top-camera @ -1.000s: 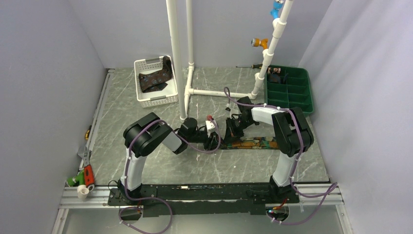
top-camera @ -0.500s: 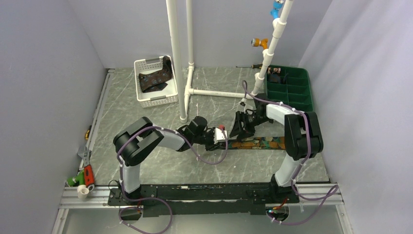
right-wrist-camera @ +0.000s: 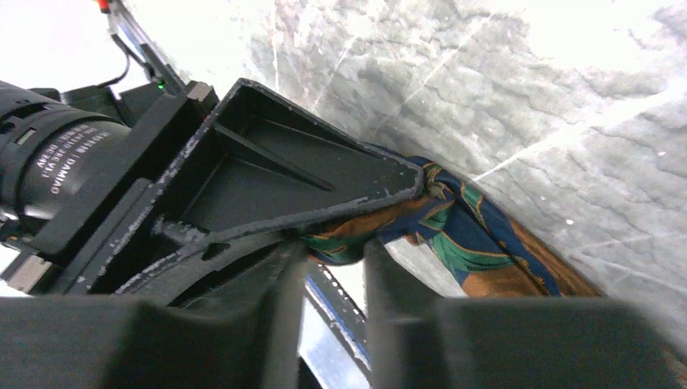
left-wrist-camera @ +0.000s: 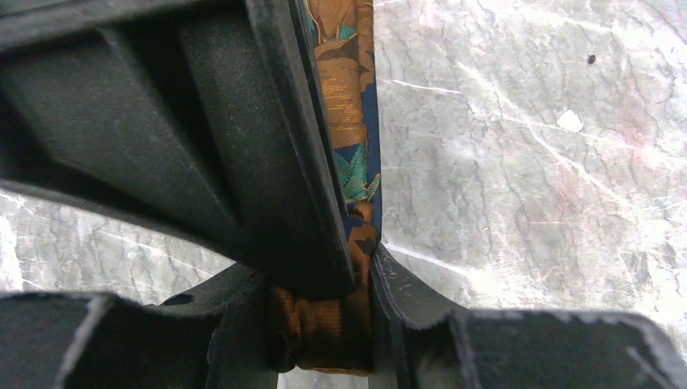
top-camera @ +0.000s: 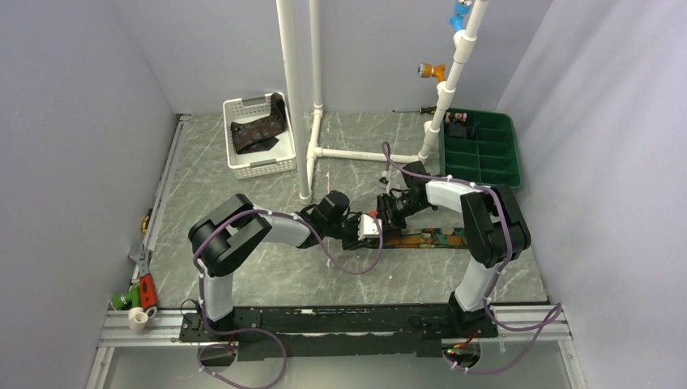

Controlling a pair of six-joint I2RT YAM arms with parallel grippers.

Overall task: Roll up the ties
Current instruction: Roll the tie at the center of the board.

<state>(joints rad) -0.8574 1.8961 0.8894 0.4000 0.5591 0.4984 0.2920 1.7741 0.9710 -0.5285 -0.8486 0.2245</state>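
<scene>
The right gripper [top-camera: 389, 212] has returned to the tie [top-camera: 425, 237], which lies flat at centre frame; its grip cannot be determined. The left gripper [top-camera: 366, 229] pinches the rolled end. Rolling can likely resume.

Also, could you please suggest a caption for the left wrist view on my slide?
Left end effector pinching the end of the tie over the marbled table.
</scene>
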